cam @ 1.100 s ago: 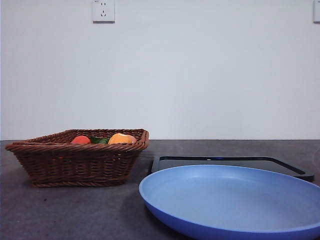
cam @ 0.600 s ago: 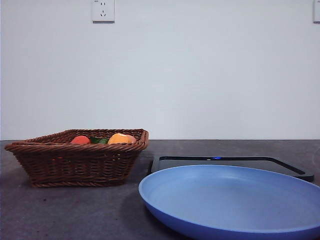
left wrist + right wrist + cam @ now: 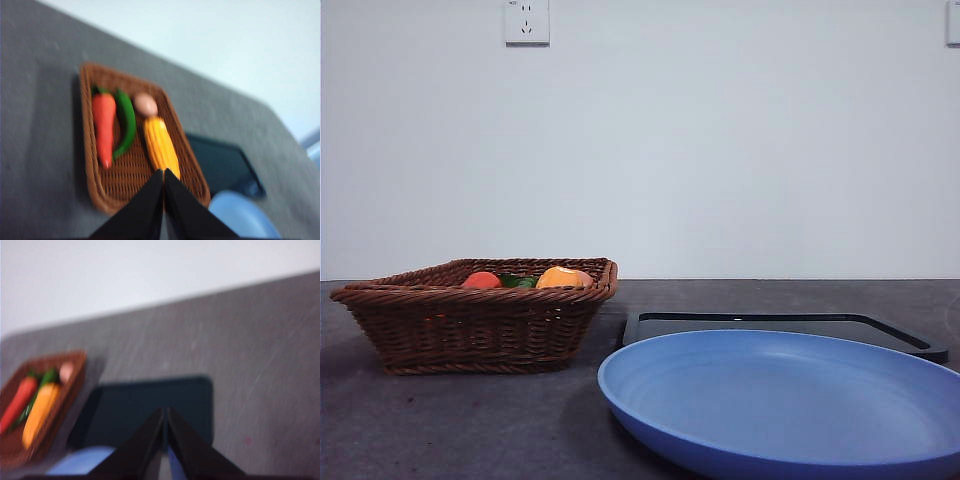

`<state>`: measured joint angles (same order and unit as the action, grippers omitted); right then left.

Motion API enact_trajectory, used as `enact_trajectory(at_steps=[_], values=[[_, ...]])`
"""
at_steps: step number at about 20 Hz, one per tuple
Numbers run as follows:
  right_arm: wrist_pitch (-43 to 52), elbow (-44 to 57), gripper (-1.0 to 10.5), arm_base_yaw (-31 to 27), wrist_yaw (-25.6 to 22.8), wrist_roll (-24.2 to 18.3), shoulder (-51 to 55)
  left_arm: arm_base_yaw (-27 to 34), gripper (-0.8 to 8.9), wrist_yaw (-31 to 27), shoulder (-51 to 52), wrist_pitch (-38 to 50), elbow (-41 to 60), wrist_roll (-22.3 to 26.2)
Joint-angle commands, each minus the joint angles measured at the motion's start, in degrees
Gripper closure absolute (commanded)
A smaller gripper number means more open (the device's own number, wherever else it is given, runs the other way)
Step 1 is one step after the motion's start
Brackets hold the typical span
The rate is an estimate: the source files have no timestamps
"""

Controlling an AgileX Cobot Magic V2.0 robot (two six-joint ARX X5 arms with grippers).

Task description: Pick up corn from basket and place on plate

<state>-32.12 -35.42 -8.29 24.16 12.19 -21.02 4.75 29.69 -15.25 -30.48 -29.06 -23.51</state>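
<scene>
The corn (image 3: 161, 143) lies in the brown wicker basket (image 3: 100, 192), along the side nearest the tray. In the front view the corn (image 3: 558, 278) just peeks over the basket's rim (image 3: 470, 295). The blue plate (image 3: 790, 400) lies empty at the front right. High above the table, my left gripper (image 3: 163, 173) is shut and empty, looking down on the basket. My right gripper (image 3: 164, 412) is also shut and empty, high up, with the tray and plate (image 3: 82, 461) ahead of it. Both wrist views are blurred. Neither arm shows in the front view.
A long red-orange vegetable (image 3: 103, 127), a green pepper (image 3: 126, 122) and a small tan-pink round item (image 3: 145, 104) share the basket with the corn. A flat black tray (image 3: 780, 325) lies behind the plate. The tabletop is dark grey, with a white wall behind it.
</scene>
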Motion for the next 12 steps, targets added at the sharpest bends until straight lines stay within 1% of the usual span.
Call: enact_trajectory(at_steps=[1,5,6,9,12], values=[[-6.1,-4.0,9.4,0.2,1.9,-7.3,-5.4,0.1,8.06,2.6,-4.7,-5.9,-4.5,8.7],[-13.9,-8.2,9.4,2.1,2.0,-11.5,-11.8,0.0,8.06,4.9,-10.5,-13.7,-9.1,14.1],[-15.4,-9.0,9.4,2.8,2.0,-11.8,-13.1,0.0,8.06,5.2,-11.6,-14.9,-9.8,14.9],[-19.1,-11.0,9.4,5.1,1.9,-13.2,-16.8,-0.6,8.06,5.4,-14.9,-17.8,-11.5,16.7],[-20.3,-11.5,9.4,7.7,1.9,-13.3,-19.7,-1.4,8.06,5.5,-17.2,-18.4,-11.8,17.0]])
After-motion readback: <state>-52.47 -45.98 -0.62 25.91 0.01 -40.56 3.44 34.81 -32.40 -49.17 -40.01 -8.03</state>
